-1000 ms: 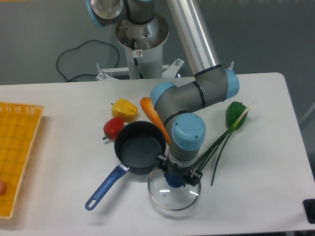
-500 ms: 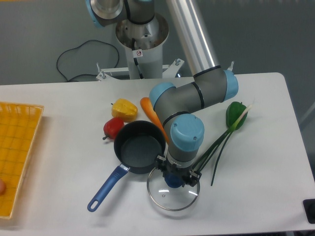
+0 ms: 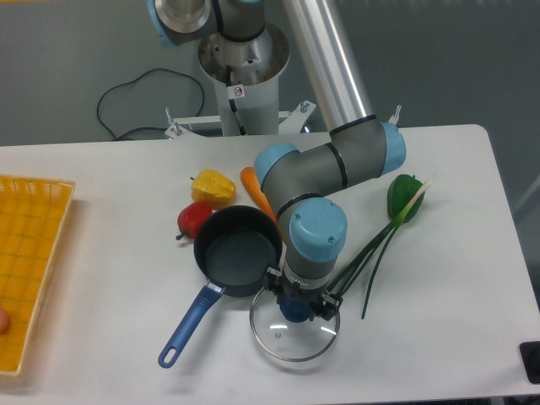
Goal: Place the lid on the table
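The gripper [image 3: 295,309] points straight down over the lid [image 3: 294,327], its fingers set on either side of the dark blue centre knob, though the wrist hides most of them and it is not possible to tell whether they clamp the knob or merely stand around it. The lid is a round clear glass disc with a thin metal rim, lying flat or close to flat on the table [image 3: 447,337] near its front edge; whether the rim actually touches the white surface cannot be told. The lid's upper left edge sits just beside, perhaps slightly overlapping, the rim of the dark saucepan [image 3: 239,261], which stands open on the table with its blue handle [image 3: 191,323] running down to the front left. Above the gripper, the grey and light blue wrist joints of the arm [image 3: 329,164] fold over the pan's right side and rise to the silver upper link. A carrot [image 3: 257,192] lies partly under the arm, touching the far rim of the pan. A red pepper [image 3: 193,219] rests just left of the pan, a yellow pepper [image 3: 213,187] behind it. To the right of the arm, green onions [image 3: 380,249] stretch toward a green pepper [image 3: 405,196]. A yellow mesh basket [image 3: 29,270] sits at the table's far left edge.
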